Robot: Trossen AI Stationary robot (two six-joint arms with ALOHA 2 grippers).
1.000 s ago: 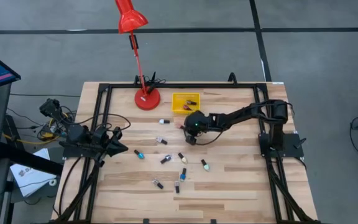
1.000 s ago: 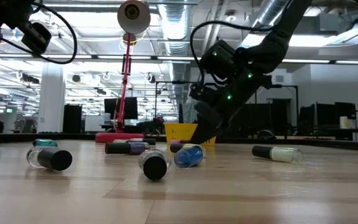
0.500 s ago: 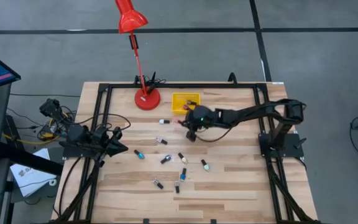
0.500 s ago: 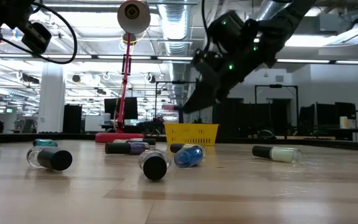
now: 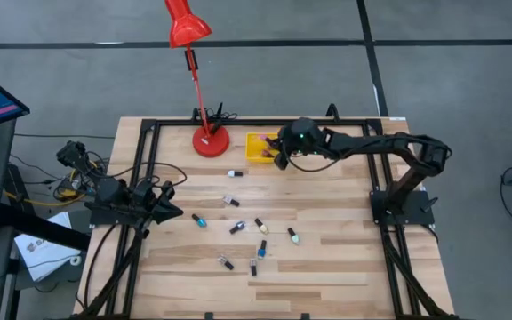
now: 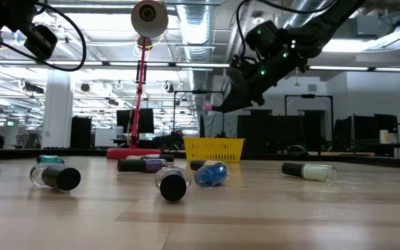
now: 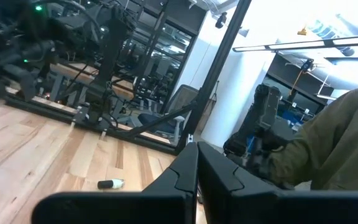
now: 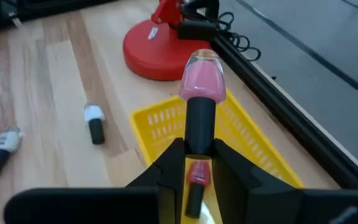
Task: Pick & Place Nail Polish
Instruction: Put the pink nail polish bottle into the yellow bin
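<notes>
since a second ago the right hand [image 5: 278,156] has lifted off the middle of the counter [image 5: 345,240] and swung toward the far edge, so it now hangs over the yellow bin [image 5: 258,145] instead of low among the scattered bottles. its fingers [image 8: 229,171] are narrowed on the black cap of a pink nail polish bottle [image 8: 202,84], which sticks out ahead of the fingertips, and in the low view the same bottle shows as a small pink tip [image 6: 208,107] well above the bin [image 6: 214,148]. another pink bottle with a dark cap [image 8: 196,182] already lies inside the bin, right under the held one. beside the bin stands the red lamp base [image 5: 210,140], and a white bottle with a black cap [image 5: 235,173] lies on the counter near the bin. the remaining nail polish is spread across the middle of the counter: a teal one [image 5: 199,220], a dark one [image 5: 237,228], a pale green one [image 5: 292,236], and several more toward the near edge, all lying on their sides and apart from each other. the left hand [image 5: 172,213] waits at the left side of the counter, its fingers [image 7: 185,171] pressed together on nothing.
</notes>
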